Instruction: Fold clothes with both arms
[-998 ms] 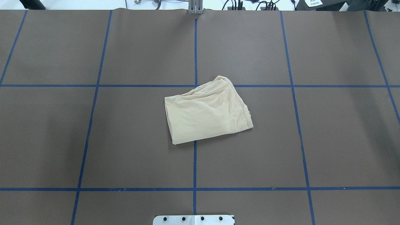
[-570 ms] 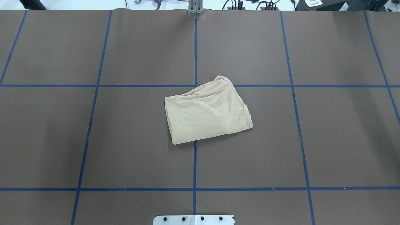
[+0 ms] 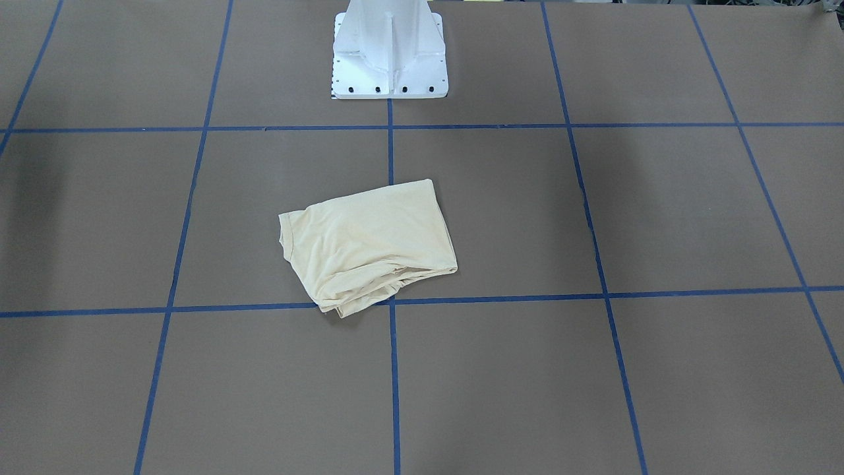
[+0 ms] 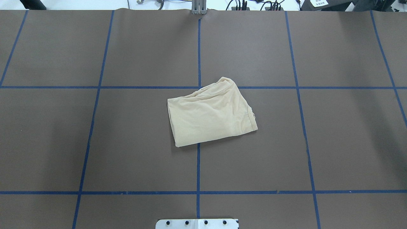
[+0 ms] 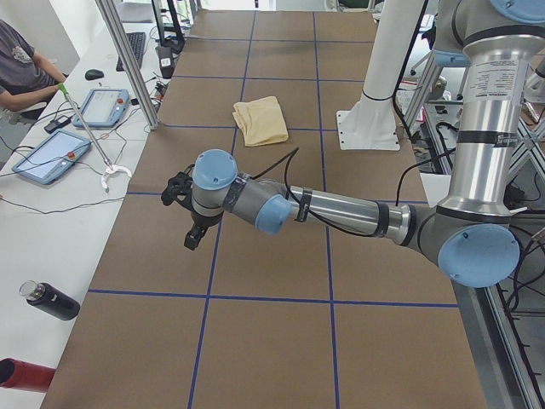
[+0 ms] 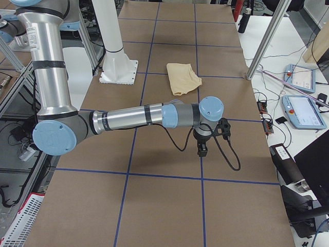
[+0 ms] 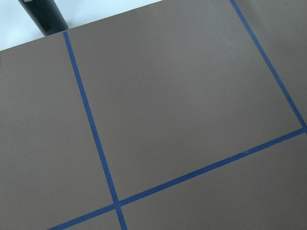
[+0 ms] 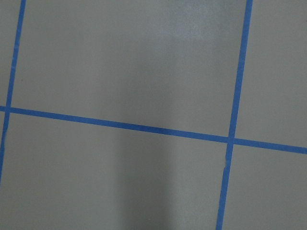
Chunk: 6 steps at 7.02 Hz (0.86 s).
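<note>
- Pale cream-yellow T-shirt (image 4: 210,113) on the brown table (image 4: 127,47), folded into a small packet of roughly four sides, plain fabric on top.
- In the overhead view, lies near the centre of the dial and covers parts of two blue tape lines (image 4: 198,165); bunched, wrinkled corner toward 12 o'clock, stitched hem edge toward 3 o'clock.
- In the front-facing view, T-shirt (image 3: 369,244) at about 6 o'clock from the white pedestal base (image 3: 389,59) and apart from it, with loose wrinkled layers along the 6 o'clock edge.
- Left arm (image 5: 341,209) stretched out high over the table in the exterior left view; left hand (image 5: 194,237) pointing down, at about 7 o'clock from the T-shirt (image 5: 261,119) and well apart from it. Its fingers are spread wide.
- Right arm (image 6: 128,117) stretched out in the same high way in the exterior right view; right hand (image 6: 202,149) pointing down, at about 5 o'clock from the T-shirt (image 6: 183,78) and well apart from it. Its fingers are spread wide too.
- In both wrist views, only brown table surface crossed by blue tape; in the left wrist view also a dark cylinder (image 7: 43,17) at the 11 o'clock corner, beyond the table edge.
- Beside the table in the exterior left view: a seated person (image 5: 21,72) at 10 o'clock, a black bottle (image 5: 51,300) at 8 o'clock.
</note>
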{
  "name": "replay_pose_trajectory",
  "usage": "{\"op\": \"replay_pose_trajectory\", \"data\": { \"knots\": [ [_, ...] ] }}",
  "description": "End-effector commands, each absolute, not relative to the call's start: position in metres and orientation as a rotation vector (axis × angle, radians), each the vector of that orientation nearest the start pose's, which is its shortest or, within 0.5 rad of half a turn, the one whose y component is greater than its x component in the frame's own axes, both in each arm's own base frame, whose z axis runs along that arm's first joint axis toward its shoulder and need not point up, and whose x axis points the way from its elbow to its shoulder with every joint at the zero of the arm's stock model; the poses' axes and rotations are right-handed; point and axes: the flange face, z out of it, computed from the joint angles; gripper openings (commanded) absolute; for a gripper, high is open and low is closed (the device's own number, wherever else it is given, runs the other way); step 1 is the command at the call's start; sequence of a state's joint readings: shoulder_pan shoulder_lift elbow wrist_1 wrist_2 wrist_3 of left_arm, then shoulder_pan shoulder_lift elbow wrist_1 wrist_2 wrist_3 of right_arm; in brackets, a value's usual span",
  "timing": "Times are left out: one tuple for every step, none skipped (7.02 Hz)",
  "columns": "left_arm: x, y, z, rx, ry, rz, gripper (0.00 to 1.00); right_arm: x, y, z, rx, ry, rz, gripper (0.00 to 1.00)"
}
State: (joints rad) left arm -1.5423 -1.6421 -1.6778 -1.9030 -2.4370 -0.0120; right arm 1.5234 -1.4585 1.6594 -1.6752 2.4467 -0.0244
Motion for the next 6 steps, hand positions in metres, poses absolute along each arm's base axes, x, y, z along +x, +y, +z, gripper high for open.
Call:
{"op": "replay_pose_trajectory", "data": {
  "knots": [
    [-0.04, -0.535, 0.507, 0.493, 0.882, 0.259, 1.0, 0.03, -0.54, 0.552, 0.095, -0.877, -0.117, 1.0],
    [-0.039, -0.527, 0.491, 0.514, 0.907, 0.279, 1.0, 0.03, -0.54, 0.551, 0.096, -0.88, -0.118, 1.0],
    [-0.039, -0.526, 0.491, 0.516, 0.909, 0.28, 1.0, 0.03, -0.54, 0.551, 0.097, -0.881, -0.119, 1.0],
    [-0.038, -0.528, 0.493, 0.516, 0.908, 0.286, 1.0, 0.026, -0.541, 0.55, 0.096, -0.882, -0.129, 1.0],
    [-0.037, -0.528, 0.49, 0.524, 0.907, 0.294, 1.0, 0.023, -0.548, 0.543, 0.124, -0.881, -0.142, 1.0],
    [-0.038, -0.527, 0.491, 0.522, 0.905, 0.291, 1.0, 0.022, -0.547, 0.543, 0.134, -0.882, -0.149, 1.0]
  ]
}}
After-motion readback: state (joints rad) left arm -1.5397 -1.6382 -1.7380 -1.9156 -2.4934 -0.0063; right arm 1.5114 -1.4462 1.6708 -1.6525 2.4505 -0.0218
